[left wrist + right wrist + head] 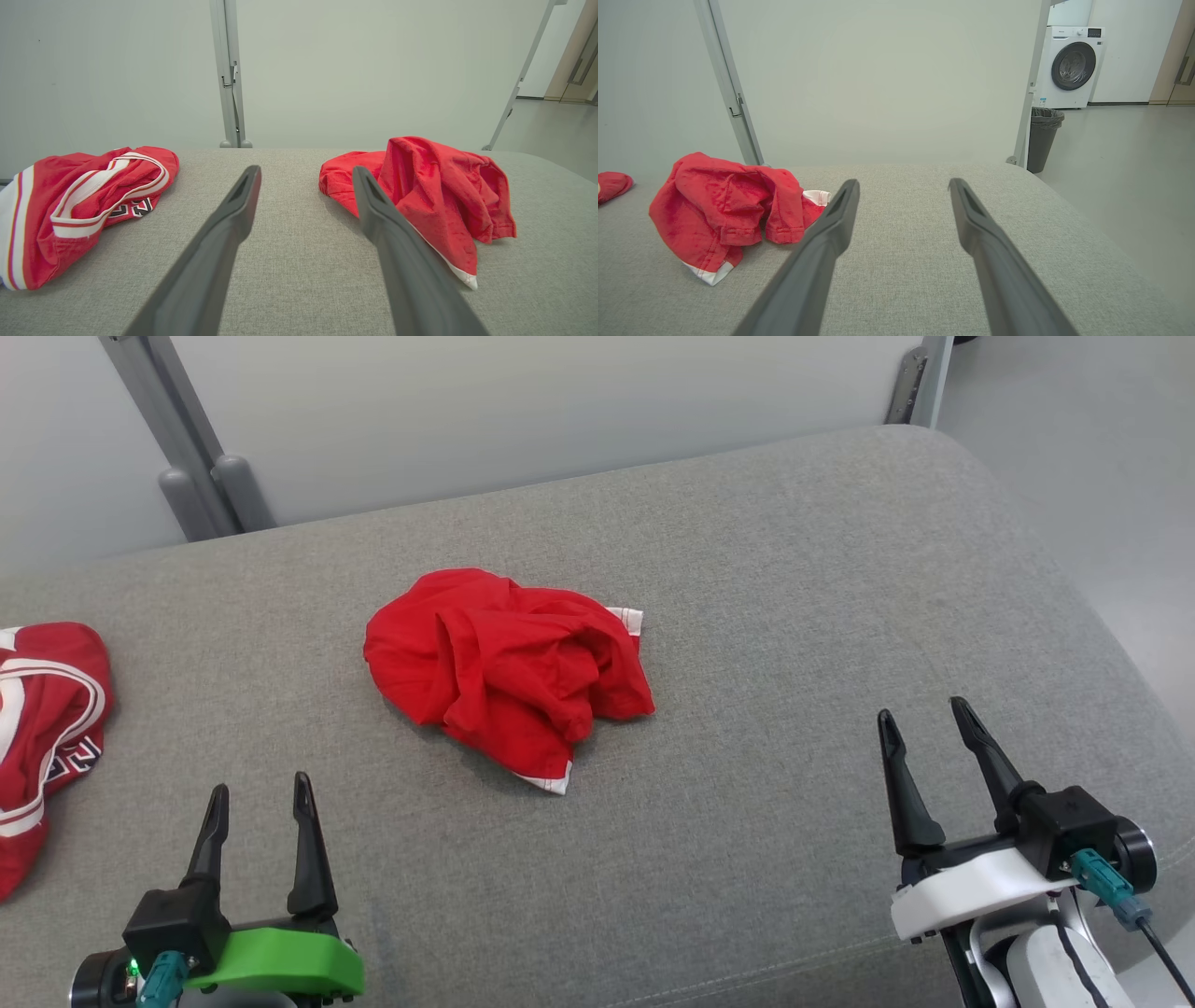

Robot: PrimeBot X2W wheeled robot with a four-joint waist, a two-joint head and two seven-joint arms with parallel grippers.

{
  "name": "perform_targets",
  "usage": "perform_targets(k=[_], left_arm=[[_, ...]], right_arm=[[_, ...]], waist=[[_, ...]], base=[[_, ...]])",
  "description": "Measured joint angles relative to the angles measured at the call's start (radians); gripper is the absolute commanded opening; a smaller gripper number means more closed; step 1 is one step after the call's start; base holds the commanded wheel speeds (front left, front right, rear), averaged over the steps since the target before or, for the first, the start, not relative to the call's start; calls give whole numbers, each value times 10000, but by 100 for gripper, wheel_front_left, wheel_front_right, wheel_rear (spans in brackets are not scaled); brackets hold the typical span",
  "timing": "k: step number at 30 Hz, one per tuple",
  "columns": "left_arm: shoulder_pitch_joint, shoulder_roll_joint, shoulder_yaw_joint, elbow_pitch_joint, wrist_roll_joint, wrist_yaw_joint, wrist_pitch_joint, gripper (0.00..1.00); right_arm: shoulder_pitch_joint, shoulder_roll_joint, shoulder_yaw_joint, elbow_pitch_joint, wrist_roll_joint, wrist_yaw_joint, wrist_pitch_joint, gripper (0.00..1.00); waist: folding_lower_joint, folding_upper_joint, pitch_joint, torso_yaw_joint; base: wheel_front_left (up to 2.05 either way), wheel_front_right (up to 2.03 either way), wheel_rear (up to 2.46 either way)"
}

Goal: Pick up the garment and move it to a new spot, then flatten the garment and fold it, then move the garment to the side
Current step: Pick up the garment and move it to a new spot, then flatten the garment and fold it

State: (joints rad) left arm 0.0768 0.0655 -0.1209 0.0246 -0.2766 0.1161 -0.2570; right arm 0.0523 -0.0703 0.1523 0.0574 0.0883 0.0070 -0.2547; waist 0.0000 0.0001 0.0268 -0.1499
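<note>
Head view: crumpled red garment (504, 677) lies mid-way across the grey upholstered surface (794, 616), with white hem trim showing at its near edge and its far-right edge. Both grippers are at the near edge, well apart from it. The left gripper (260, 782) is at lower left on a green mount and the right gripper (921, 707) at lower right on a white mount. Each has its fingers spread wide with bare air between them. Bare grey fabric lies between each gripper and the garment.

A red-and-white jersey (47, 728) is bunched at the far left edge of the surface, well apart from the garment and on the left gripper's side. Behind the surface is a pale wall panel, with a grey metal post (177, 457) at left and a second post (920, 383) by the right corner.

Left wrist view: jersey is left of the fingers, showing white striping and a bit of dark lettering. The garment is on the right, its near-left part covered by the right-hand finger.

Right wrist view: garment is left of the fingers, stitched hems visible — sleeve or leg, cannot tell. A sliver of the jersey is at the far left edge. Past the right post are a white front-loading washing machine (1069, 65), a dark lined bin (1043, 137) just beside the post, and pale floor (1134, 163).
</note>
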Motion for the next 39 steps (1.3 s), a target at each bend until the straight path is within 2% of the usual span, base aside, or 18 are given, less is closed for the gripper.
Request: perform_targets(k=[14,19,25,31,39], left_arm=[[103,-17,-165,-81,268,-35,0,100],[116,-21,-364,-71,353,-123,0,100],[116,-46,-867,31,453,-458,0,100],[84,-67,-1179,-15,539,-566,0,100],[-586,-107,-1751,-261,635,-817,0,100]], right_arm=[[28,-8,-25,10,-10,12,0,100],[35,-33,36,88,-10,109,0,100],[27,-31,428,525,-12,393,0,100],[-143,-33,853,1185,-190,667,0,100],[-1034,-111,1304,2314,-441,836,0,100]], waist=[[0,0,-52,206],[0,0,-68,391],[0,0,-34,840],[0,0,102,1409],[0,0,514,2316]], base=[[0,0,0],[0,0,0],[0,0,0],[0,0,0],[0,0,0]])
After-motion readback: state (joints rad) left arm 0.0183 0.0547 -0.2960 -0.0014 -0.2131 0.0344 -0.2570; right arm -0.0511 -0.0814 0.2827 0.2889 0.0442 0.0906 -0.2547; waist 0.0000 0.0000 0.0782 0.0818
